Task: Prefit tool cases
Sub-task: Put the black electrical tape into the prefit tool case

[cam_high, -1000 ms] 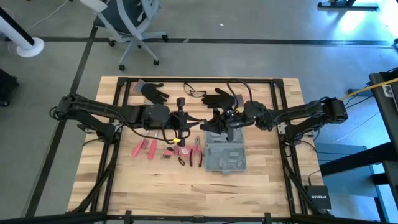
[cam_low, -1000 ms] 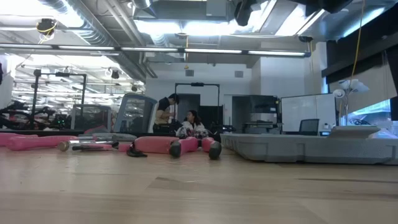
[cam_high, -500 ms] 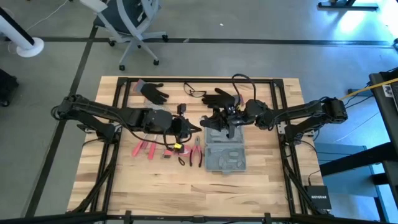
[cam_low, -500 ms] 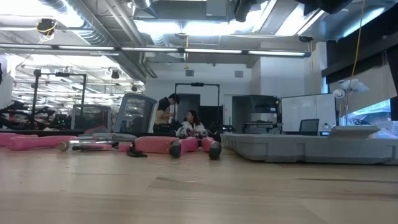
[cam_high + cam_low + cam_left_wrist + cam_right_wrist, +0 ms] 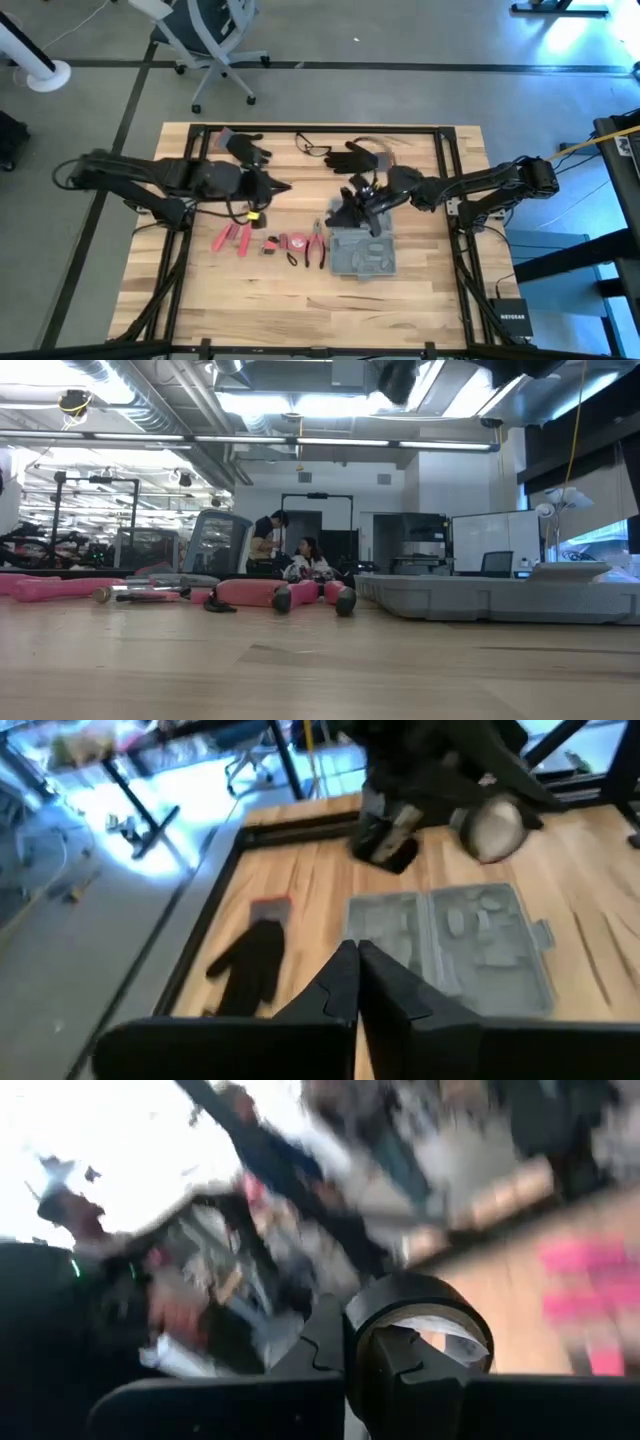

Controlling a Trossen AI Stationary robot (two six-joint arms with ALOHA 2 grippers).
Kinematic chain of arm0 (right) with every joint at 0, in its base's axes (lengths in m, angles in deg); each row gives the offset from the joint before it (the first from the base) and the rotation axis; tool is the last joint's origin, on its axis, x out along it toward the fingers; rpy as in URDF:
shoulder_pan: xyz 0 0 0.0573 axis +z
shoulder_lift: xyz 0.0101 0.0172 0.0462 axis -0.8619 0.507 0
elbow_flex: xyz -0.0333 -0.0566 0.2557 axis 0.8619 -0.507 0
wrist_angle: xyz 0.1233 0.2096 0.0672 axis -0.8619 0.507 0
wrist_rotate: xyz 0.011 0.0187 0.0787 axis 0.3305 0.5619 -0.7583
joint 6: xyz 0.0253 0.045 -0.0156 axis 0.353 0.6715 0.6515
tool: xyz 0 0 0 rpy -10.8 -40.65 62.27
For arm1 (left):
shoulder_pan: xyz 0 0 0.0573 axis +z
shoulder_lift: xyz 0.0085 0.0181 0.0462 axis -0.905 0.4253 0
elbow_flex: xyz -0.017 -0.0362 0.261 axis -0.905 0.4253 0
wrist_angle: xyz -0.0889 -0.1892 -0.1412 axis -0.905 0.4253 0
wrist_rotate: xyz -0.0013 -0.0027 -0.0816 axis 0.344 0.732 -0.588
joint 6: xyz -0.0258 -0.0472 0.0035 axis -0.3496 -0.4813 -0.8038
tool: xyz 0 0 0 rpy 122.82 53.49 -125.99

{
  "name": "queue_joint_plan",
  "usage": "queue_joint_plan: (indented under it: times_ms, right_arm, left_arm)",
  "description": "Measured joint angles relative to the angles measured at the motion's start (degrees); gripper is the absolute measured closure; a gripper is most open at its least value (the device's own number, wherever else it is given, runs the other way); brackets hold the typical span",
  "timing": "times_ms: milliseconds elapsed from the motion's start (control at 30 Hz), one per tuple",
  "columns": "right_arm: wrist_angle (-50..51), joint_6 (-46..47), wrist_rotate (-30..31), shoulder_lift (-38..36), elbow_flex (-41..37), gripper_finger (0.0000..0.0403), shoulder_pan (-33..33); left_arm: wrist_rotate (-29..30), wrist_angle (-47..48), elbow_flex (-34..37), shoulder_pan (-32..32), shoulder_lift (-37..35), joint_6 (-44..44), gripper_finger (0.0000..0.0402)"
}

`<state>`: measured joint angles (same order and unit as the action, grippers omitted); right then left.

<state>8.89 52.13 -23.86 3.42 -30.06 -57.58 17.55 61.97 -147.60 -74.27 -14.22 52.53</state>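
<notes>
The grey-blue tool case (image 5: 364, 252) lies open and flat on the wooden table (image 5: 420, 300), right of centre, its moulded slots facing up. In the left wrist view the same case (image 5: 460, 945) shows both halves side by side.

The right gripper (image 5: 347, 212) hangs at the far left corner of the case, high above it; the arm reaches in from the right side of the table. In its own wrist view the right gripper (image 5: 350, 1342) has its fingers drawn close together with a roll of dark tape (image 5: 420, 1320) just beyond the tips; whether the roll is actually clamped cannot be told.

The left gripper (image 5: 283, 186) sits well left of the case, pointing toward it, apart from it. In its wrist view the left gripper (image 5: 357, 982) has its fingers pressed together, nothing between them.

Between the left gripper and the case lie red-handled pliers (image 5: 317, 243) and other small red tools (image 5: 232, 238). A black glove (image 5: 245, 148) lies at the far left of the table, a second glove (image 5: 352, 156) at the far edge behind the right gripper, and safety glasses (image 5: 313, 148) between them.
</notes>
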Motion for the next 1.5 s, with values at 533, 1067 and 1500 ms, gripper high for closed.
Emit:
queue_joint_plan:
  times_ms: [533, 1067, 1500]
  right_arm:
    - [60.4, 13.2, 12.0, 0.0, -0.1, 0.0402, 19.5]
    - [59.7, 25.7, 18.8, 10.5, 0.0, 0.0402, 25.0]
    - [67.9, 30.1, 17.5, 7.4, 2.8, 0.0402, 23.5]
  left_arm:
    - [-0.9, -17.2, 19.3, -4.0, 1.2, -22.3, 0.0401]
    - [-1.6, -19.1, 19.7, -2.5, 2.8, -26.5, 0.0401]
    - [-1.8, -19.0, 19.7, -2.9, 2.8, -26.8, 0.0401]
